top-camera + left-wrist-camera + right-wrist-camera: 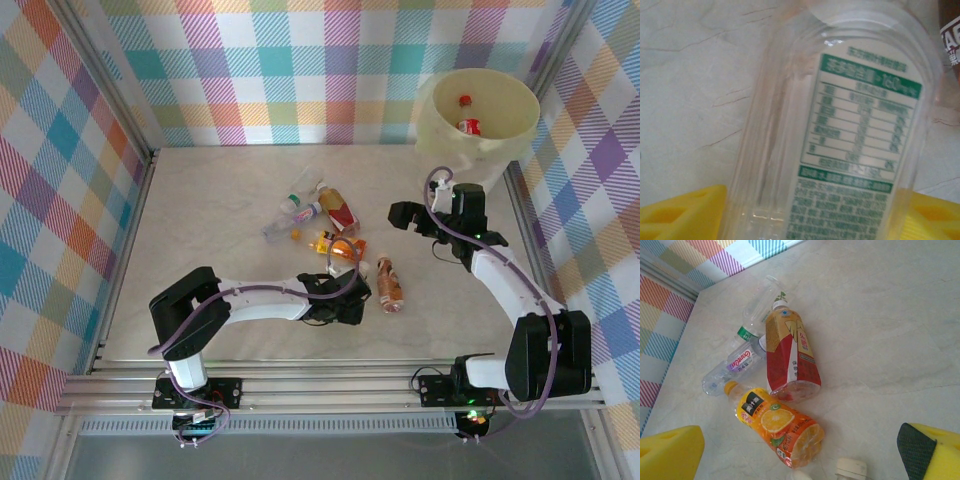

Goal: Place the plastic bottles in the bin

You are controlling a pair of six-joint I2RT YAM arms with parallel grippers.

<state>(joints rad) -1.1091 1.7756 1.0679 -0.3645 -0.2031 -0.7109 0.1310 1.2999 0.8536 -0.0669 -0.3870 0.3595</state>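
Observation:
A clear bottle with a white and green label (840, 130) lies on the table between the yellow fingers (685, 215) of my left gripper (815, 210), which are closing on it. From above, that gripper (345, 292) is at the near edge of the bottle cluster. My right gripper (405, 215) hovers open over the table with nothing between its fingers (670, 452). Ahead of it lie an orange juice bottle (775, 422), a red-labelled bottle (790, 352) and two clear bottles (732, 365). The cream bin (430, 125) stands at the far right with a red-capped bottle (468, 125) inside.
A brown bottle (390, 285) lies just right of my left gripper. A white cap (851, 469) shows at the bottom of the right wrist view. Checked walls close the table on three sides, and an aluminium rail (330, 380) runs along the near edge.

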